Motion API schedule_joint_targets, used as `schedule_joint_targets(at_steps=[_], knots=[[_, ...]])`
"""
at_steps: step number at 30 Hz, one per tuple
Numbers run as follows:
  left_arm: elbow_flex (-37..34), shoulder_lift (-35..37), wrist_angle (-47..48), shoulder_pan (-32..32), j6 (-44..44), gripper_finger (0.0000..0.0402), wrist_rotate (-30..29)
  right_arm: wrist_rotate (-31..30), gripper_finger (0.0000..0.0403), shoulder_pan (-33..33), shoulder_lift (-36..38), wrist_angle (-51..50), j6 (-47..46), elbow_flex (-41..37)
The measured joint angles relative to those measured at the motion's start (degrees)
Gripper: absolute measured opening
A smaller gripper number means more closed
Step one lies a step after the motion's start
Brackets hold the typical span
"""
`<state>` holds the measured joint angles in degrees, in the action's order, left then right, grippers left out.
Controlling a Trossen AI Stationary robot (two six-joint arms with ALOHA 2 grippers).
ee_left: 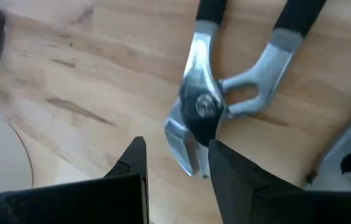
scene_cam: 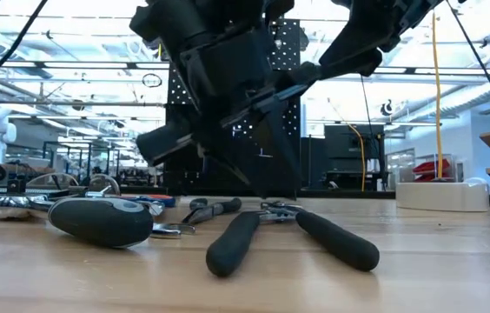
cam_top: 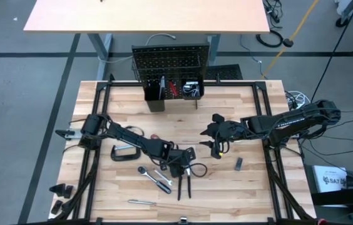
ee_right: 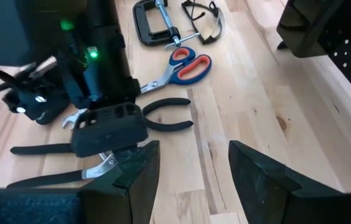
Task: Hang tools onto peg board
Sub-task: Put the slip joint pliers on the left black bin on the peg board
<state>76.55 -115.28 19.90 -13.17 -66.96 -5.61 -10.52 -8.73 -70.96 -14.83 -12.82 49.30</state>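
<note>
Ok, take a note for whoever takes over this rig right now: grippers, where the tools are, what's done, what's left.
Left gripper: open, empty, low over the head of the large pliers, fingers astride its jaw tip, not closed on it.
Right gripper: open, empty, hovering mid-table right of the tools.
On the table: C-clamp, safety glasses, red-handled scissors, small pliers, ratchet wrench, and a thin tool I cannot identify.
Peg board: upright at the table's far edge; its face shows no tools hung; some items in the bins at its foot.
Left: grip the large pliers, hang them, then the rest.
</note>
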Motion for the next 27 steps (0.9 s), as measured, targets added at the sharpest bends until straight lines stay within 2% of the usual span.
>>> schedule_joint_targets(at_steps=[9, 13, 17, 22, 27], knots=[[0.1, -2.5, 0.3, -0.1, -2.6, 0.0102, 2.0, 0.0, 0.0185, 0.0, 0.0, 0.5, 0.0, 0.0], [0.3, -3.0, 2.7, -0.5, -2.1, 0.0102, 0.3, 0.0, 0.0185, 0.0, 0.0, 0.4, 0.0, 0.0], [0.2, -1.7, 7.8, -0.7, 6.2, 0.0102, -3.8, 0.0, 0.0185, 0.0, 0.0, 0.3, 0.0, 0.0], [-0.1, 2.2, 17.2, -0.7, 12.8, 0.0102, -5.5, 0.1, 0.0185, 0.0, 0.0, -0.3, 0.0, 0.0], [-0.1, 6.2, 17.4, -1.5, 17.6, 0.0102, -5.3, 0.1, 0.0185, 0.0, 0.0, -0.3, 0.0, 0.0]])
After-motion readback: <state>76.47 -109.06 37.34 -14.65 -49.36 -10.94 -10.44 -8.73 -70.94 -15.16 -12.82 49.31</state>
